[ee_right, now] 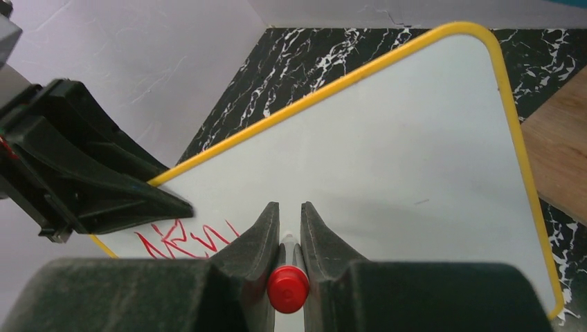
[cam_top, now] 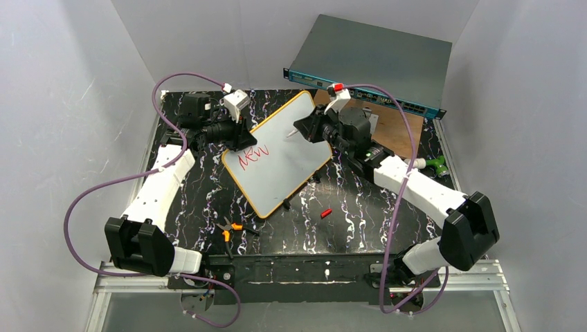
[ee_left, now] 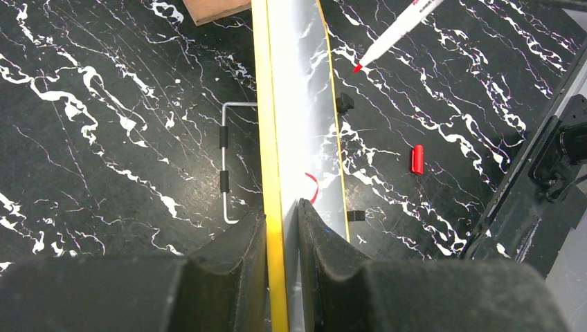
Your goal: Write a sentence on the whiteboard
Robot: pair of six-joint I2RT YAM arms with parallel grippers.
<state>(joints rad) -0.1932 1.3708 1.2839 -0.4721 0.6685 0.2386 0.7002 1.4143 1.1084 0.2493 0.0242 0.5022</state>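
Observation:
The whiteboard (cam_top: 280, 162), white with a yellow rim, is held tilted up off the table. My left gripper (cam_top: 239, 135) is shut on its left edge; in the left wrist view the fingers clamp the rim (ee_left: 282, 221) and the board (ee_left: 297, 104) shows edge-on. The sentence (cam_top: 253, 158) is a single red word, "new", also seen in the right wrist view (ee_right: 187, 238). My right gripper (cam_top: 311, 128) is shut on a red marker (ee_right: 288, 289) pointing at the board (ee_right: 387, 138). The marker (ee_left: 398, 31) has its tip slightly off the surface.
The marker's red cap (cam_top: 326, 212) lies on the black marbled table, also seen in the left wrist view (ee_left: 417, 159). Orange-handled pliers (cam_top: 232, 228) lie near the front. A brown wooden board (cam_top: 394, 128) and a network switch (cam_top: 374, 62) sit behind. A metal stand (ee_left: 228, 162) lies under the board.

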